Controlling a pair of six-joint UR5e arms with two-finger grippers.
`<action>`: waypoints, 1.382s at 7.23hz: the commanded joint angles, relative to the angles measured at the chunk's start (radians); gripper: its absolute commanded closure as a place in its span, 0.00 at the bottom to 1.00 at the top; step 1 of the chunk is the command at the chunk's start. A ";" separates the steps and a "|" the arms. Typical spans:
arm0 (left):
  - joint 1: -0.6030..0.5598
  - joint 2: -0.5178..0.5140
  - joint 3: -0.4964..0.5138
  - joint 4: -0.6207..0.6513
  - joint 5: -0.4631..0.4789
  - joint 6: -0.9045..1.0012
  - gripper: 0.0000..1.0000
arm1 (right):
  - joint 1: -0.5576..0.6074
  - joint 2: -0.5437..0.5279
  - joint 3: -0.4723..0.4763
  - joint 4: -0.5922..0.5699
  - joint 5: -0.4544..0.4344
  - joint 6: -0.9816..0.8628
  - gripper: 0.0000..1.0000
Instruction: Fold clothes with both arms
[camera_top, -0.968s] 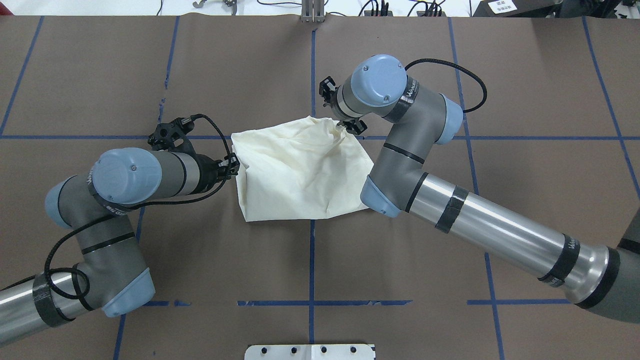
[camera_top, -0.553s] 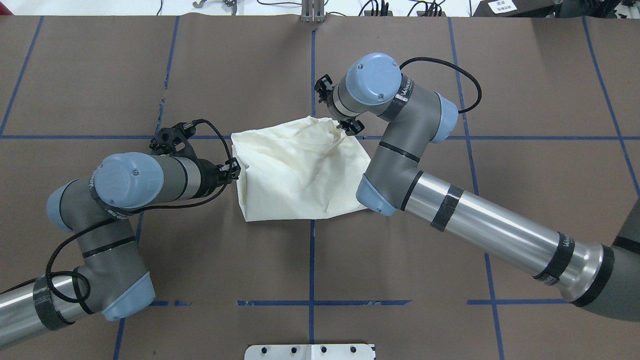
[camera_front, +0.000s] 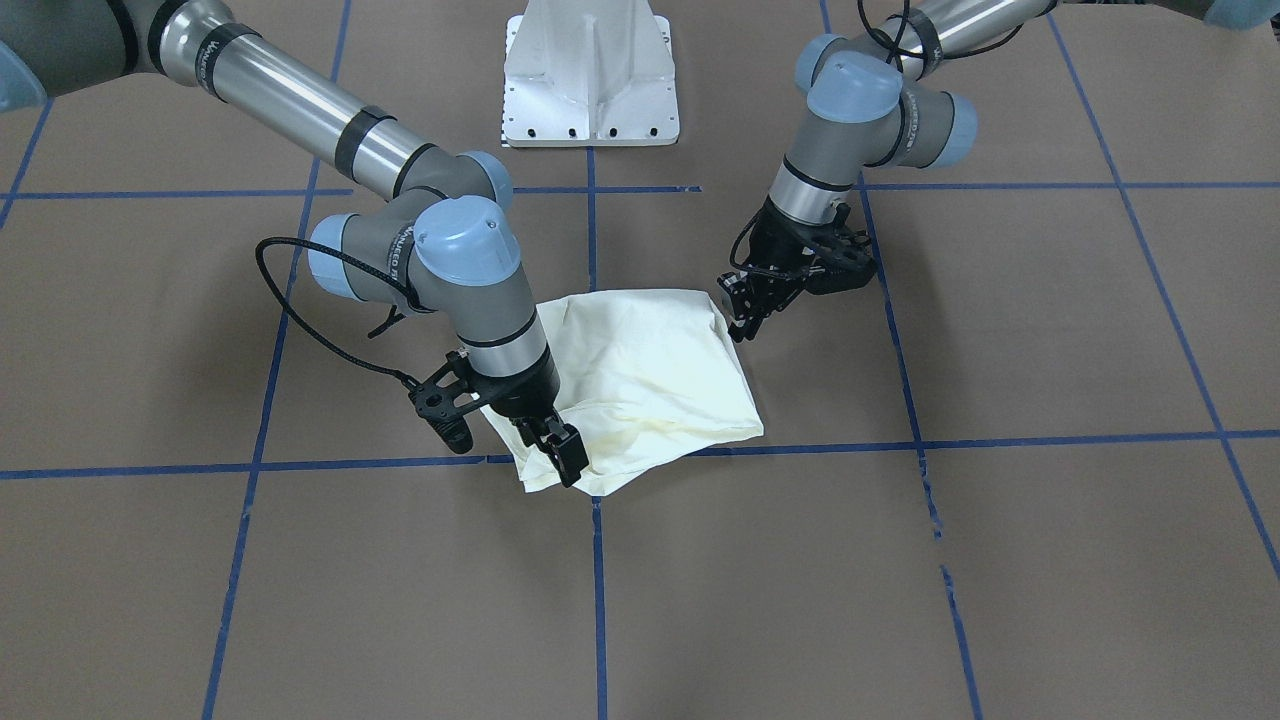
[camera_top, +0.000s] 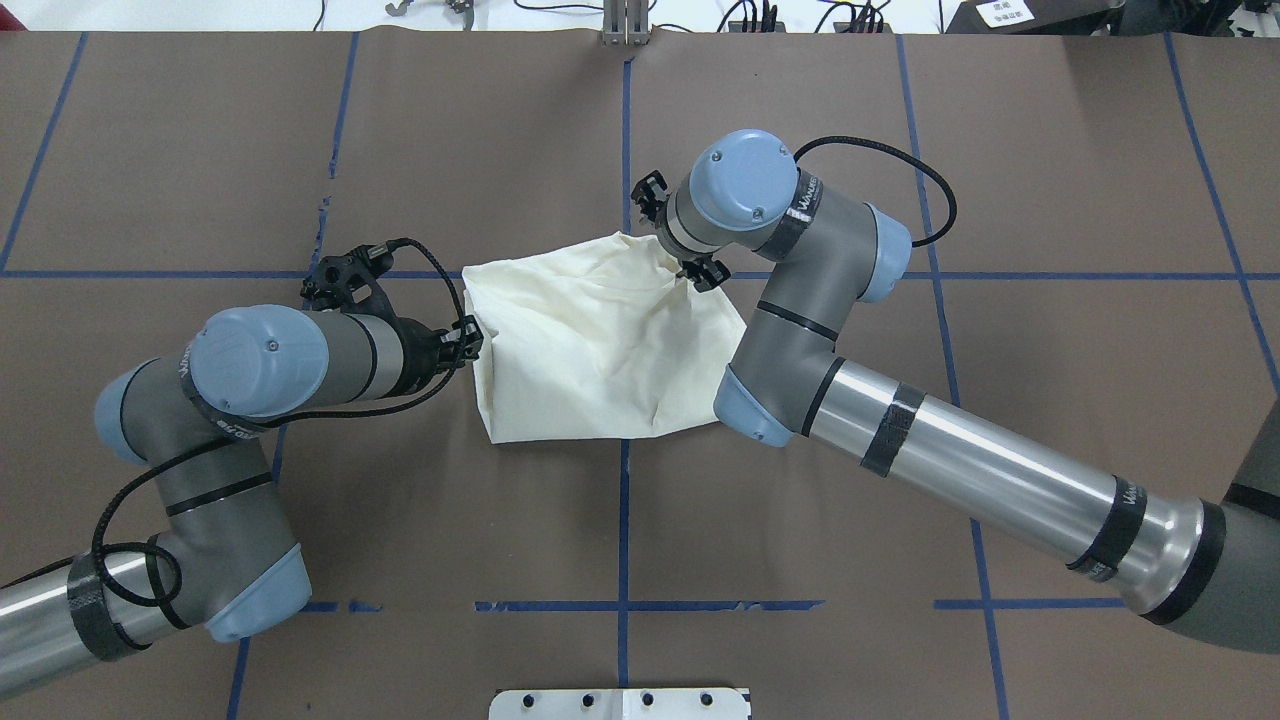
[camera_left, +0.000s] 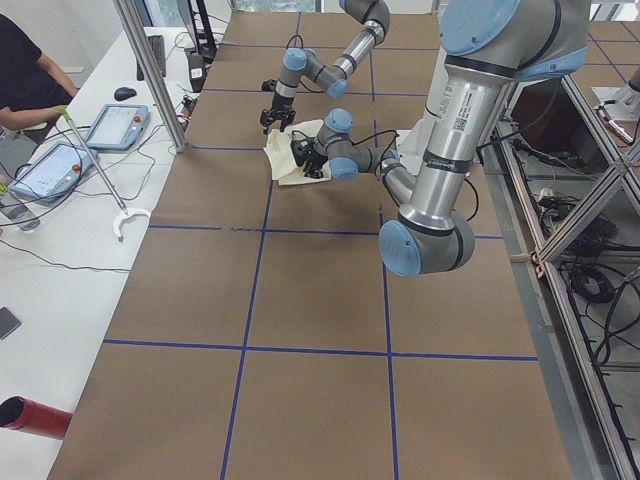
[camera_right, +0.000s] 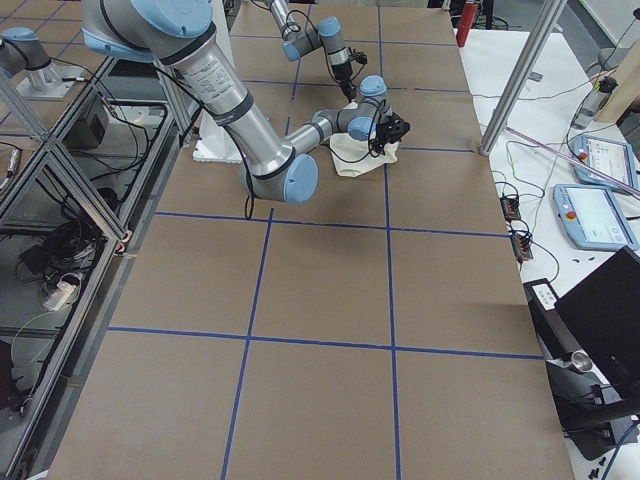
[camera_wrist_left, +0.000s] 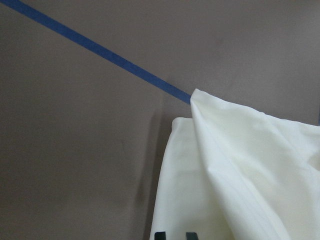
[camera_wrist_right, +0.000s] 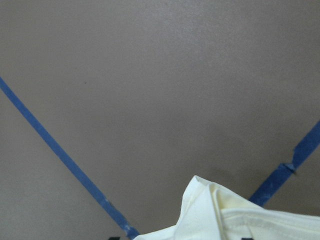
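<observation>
**Workpiece.** The T-shirt (camera_top: 590, 360) lies as a loosely folded cream bundle at the middle of the table (camera_top: 850, 620). It sits astride the central blue tape line (camera_top: 623, 520). Most of it is on the robot's side of the cross line, and its far corner reaches over that line. Only plain cream fabric faces up.

**Left arm.** The left arm (camera_top: 260, 360) enters from the near left corner of the overhead view. It bends at a low elbow, rises to the wrist joints, then runs down toward the shirt. The left gripper (camera_top: 468, 340) points mostly down at the shirt's left edge and touches it. In the left wrist view the two fingertips stand close together with cloth between them, but the gripper is not yet pinched on the T-shirt's edge. A raised fold of fabric runs away from that point.

**Right arm.** The right arm (camera_top: 980, 470) reaches in as a long silver tube from the near right. It turns at an elbow beside the shirt's right edge and folds back over the far right corner. The right gripper (camera_top: 700, 270) points down onto that corner, where creases gather toward it. Whether its fingers are closed on the fabric cannot be told.

**Fixed item.** The white base plate (camera_front: 590, 90) sits at the robot's side of the table, well apart from the shirt.
</observation>
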 joint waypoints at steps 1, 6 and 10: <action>0.000 0.000 0.001 0.000 -0.001 -0.003 0.74 | -0.005 -0.003 -0.002 0.002 0.001 0.000 1.00; 0.130 0.001 -0.042 -0.008 0.003 -0.143 0.74 | -0.007 -0.006 0.002 0.005 0.017 -0.003 1.00; 0.156 0.000 -0.049 -0.095 0.000 -0.181 1.00 | -0.007 -0.008 0.002 0.008 0.018 -0.003 1.00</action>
